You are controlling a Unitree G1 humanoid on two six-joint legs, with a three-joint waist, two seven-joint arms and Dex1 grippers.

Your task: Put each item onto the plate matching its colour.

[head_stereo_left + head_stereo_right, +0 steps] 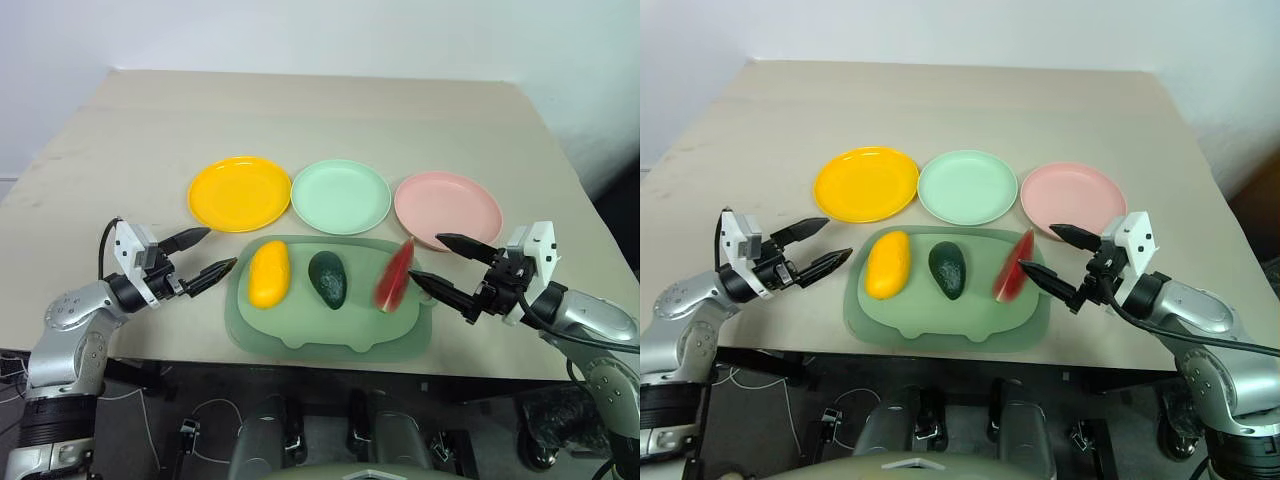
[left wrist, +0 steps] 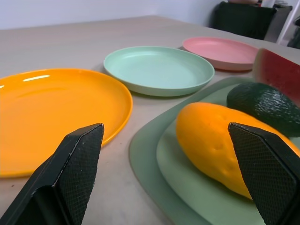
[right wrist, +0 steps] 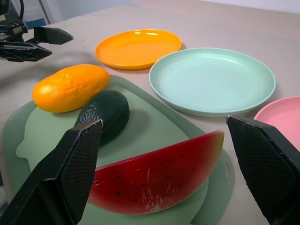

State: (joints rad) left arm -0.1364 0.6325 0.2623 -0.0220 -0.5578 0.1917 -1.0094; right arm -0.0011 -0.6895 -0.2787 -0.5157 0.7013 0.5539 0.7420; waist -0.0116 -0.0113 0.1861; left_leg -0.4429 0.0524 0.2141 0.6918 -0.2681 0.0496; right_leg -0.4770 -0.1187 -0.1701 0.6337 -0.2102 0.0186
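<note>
Yellow-orange, oblong and plastic, the toy mango [image 1: 269, 274] lies at the left end of the rounded pale green tray [image 1: 330, 340], with the dark green toy avocado [image 1: 328, 278] in the middle and the red watermelon wedge with green rind [image 1: 394, 276] on the right, while the yellow-orange round plate [image 1: 239, 193], mint green plate [image 1: 340, 196] and pink plate [image 1: 448, 210] wait bare just beyond. Left gripper [image 1: 204, 255] hangs wide and empty beside the mango, right gripper [image 1: 441, 265] equally wide and empty by the wedge. Best play, I reckon: straddle the mango's narrow middle before squeezing, lift clear of the tray's rim, then set it down centred on the yellow-orange plate.
</note>
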